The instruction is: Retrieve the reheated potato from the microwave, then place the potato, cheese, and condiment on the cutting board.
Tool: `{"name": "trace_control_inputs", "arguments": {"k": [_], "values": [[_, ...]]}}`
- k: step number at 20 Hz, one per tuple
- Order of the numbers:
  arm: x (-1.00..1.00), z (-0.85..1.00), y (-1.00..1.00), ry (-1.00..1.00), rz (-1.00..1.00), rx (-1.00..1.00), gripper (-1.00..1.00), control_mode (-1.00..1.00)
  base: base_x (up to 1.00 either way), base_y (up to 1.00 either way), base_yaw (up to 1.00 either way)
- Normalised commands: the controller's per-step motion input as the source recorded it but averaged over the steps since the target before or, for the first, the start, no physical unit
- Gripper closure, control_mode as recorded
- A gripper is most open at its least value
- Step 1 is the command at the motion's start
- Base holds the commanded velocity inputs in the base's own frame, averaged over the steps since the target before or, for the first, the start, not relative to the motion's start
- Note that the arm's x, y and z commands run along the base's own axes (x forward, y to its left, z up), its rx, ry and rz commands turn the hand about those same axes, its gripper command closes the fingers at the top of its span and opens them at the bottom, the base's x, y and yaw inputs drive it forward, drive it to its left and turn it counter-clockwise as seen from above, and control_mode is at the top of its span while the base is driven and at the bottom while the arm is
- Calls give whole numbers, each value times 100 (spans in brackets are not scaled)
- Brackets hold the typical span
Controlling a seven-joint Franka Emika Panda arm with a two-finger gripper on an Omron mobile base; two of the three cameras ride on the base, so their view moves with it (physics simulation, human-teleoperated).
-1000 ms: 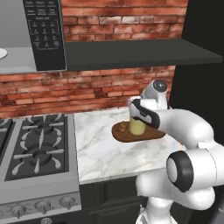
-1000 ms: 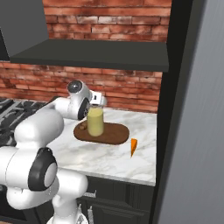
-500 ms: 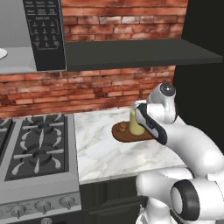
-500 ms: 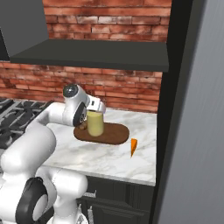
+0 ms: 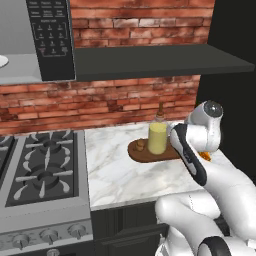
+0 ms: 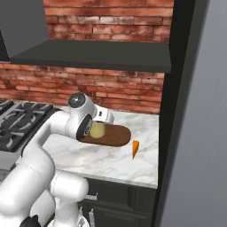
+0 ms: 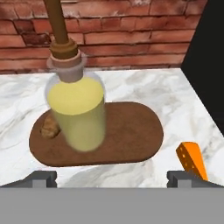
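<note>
Condiment released upright on cutting board beside potato; pincer spread, empty, has backed away. Cheese remains on counter, next target.

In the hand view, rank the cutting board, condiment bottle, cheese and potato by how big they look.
1. cutting board
2. condiment bottle, nearest the camera, so it may look oversized
3. cheese
4. potato, partly hidden behind the bottle, so its place below the cheese is unsure
</note>
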Motion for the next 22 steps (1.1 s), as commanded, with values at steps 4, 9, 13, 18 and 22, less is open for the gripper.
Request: {"name": "trace_control_inputs", "arguments": {"k": [4,9,13,18,22], "values": [[-51,-3,-58,8,0,3,-100,-100,0,0,0],[-33,-11,-59,20,0,2,-100,-100,0,0,0],[-2,-24,-52,39,0,1,-100,-100,0,0,0],[22,-31,-36,33,0,1,-100,-100,0,0,0],[8,-39,-44,23,0,10,-100,-100,0,0,0]]}}
